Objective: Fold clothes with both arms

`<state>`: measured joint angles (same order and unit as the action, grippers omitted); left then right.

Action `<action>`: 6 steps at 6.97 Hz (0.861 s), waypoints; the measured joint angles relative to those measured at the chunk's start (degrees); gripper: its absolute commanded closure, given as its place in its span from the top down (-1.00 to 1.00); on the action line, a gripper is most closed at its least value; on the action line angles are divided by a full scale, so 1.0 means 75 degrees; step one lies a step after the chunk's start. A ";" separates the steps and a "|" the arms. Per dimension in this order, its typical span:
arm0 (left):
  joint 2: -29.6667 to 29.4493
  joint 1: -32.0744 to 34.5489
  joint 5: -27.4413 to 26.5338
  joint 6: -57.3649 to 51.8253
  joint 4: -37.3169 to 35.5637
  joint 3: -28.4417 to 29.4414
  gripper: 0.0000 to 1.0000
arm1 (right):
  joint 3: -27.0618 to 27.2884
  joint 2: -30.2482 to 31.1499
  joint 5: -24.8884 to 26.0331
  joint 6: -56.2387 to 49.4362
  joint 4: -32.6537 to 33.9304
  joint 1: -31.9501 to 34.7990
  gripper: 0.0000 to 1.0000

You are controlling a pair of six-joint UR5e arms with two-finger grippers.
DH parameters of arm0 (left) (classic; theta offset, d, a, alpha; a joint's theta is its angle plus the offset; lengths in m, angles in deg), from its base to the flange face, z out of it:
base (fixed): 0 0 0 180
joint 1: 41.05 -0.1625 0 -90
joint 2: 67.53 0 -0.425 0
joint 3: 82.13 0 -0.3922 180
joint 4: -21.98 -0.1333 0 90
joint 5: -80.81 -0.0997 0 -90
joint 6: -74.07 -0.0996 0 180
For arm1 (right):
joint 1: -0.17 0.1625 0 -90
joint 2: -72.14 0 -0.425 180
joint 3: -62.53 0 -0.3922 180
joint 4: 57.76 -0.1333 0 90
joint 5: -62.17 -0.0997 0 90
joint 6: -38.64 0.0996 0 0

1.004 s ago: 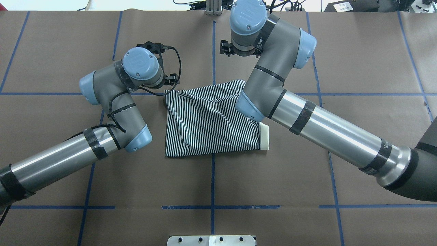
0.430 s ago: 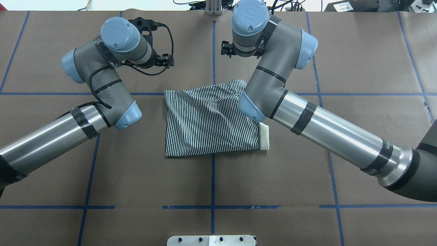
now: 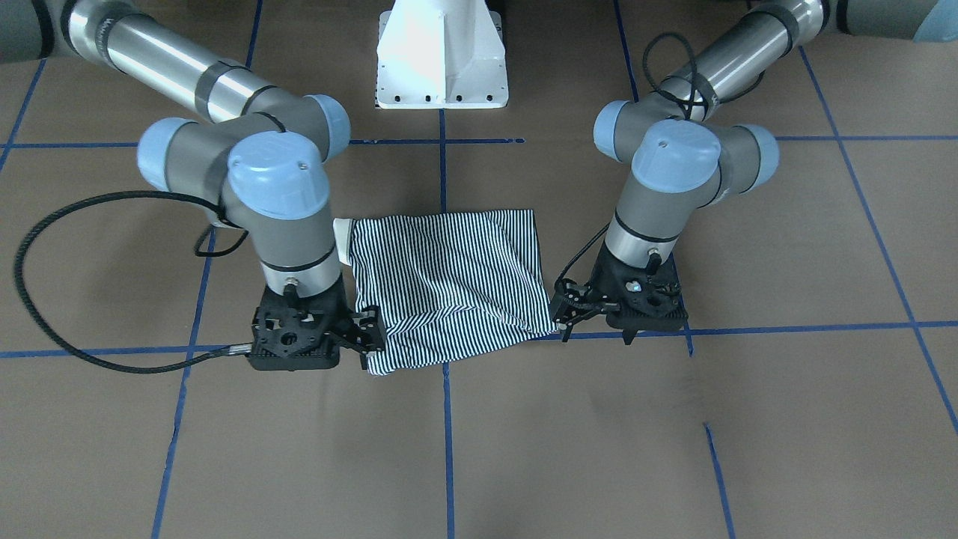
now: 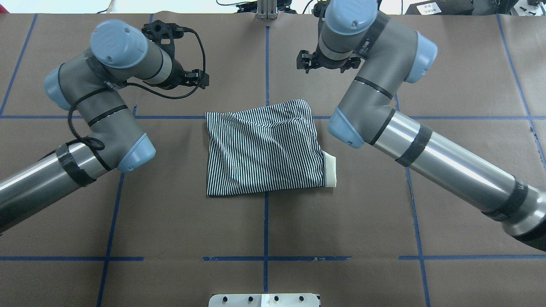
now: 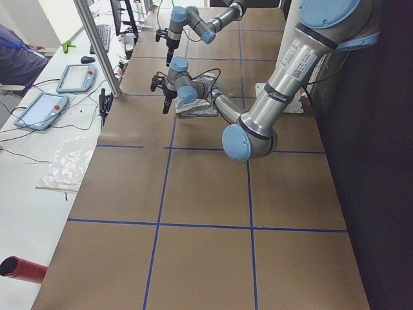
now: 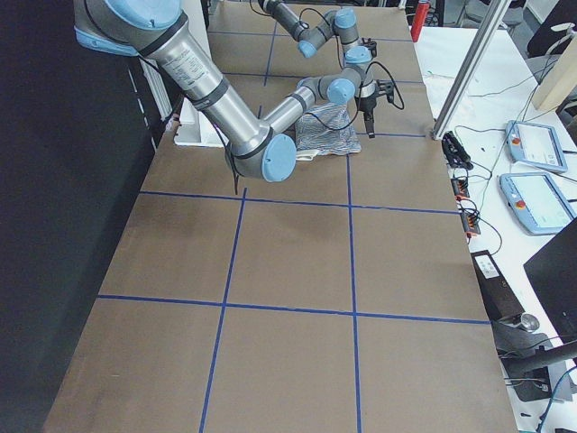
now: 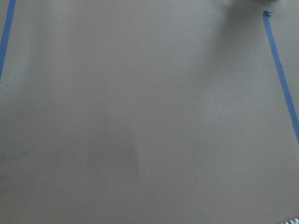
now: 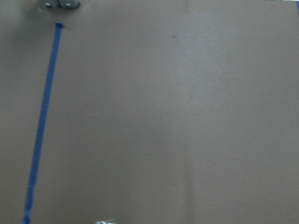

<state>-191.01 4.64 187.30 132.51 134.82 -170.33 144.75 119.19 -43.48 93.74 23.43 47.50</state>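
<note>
The striped polo shirt (image 4: pixel 264 149) lies folded into a rough rectangle at the table's middle, its cream collar (image 4: pixel 330 170) sticking out at the right edge. It also shows in the front-facing view (image 3: pixel 449 288). My left gripper (image 3: pixel 596 333) hangs fingers-down and open just off the shirt's far left corner, holding nothing. My right gripper (image 3: pixel 329 340) hovers beside the shirt's far right corner, open and empty. In the overhead view the left gripper (image 4: pixel 187 76) and right gripper (image 4: pixel 326 64) are both beyond the shirt's far edge. Both wrist views show only table.
The brown paper table (image 4: pixel 264 221) carries a grid of blue tape lines. The white pedestal base (image 3: pixel 441 60) stands at the robot's side. A metal post (image 4: pixel 266 8) rises at the far edge. An operators' bench with tablets (image 5: pixel 42 110) runs beyond it.
Both arms have drawn back from the shirt: the left gripper left its far left corner and swung left and farther away, the right arm moved right off the shirt. The shirt has not moved.
</note>
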 measured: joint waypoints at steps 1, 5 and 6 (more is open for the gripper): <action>0.0547 0.0126 0.0129 -0.0472 -0.0427 -0.0943 1.00 | 0.0721 0.0797 -0.0495 -0.0712 0.0022 0.0463 1.00; 0.2907 0.1505 0.0792 -0.3376 -0.1866 -0.3775 1.00 | 0.2458 0.3725 -0.2029 -0.4054 0.0066 0.2405 1.00; 0.3344 0.2198 0.0990 -0.4548 -0.1943 -0.3866 1.00 | 0.2500 0.4284 -0.2345 -0.4959 0.0041 0.2920 1.00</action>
<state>-165.94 21.13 194.72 98.40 120.25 -199.33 163.50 151.31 -61.06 56.55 23.74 69.40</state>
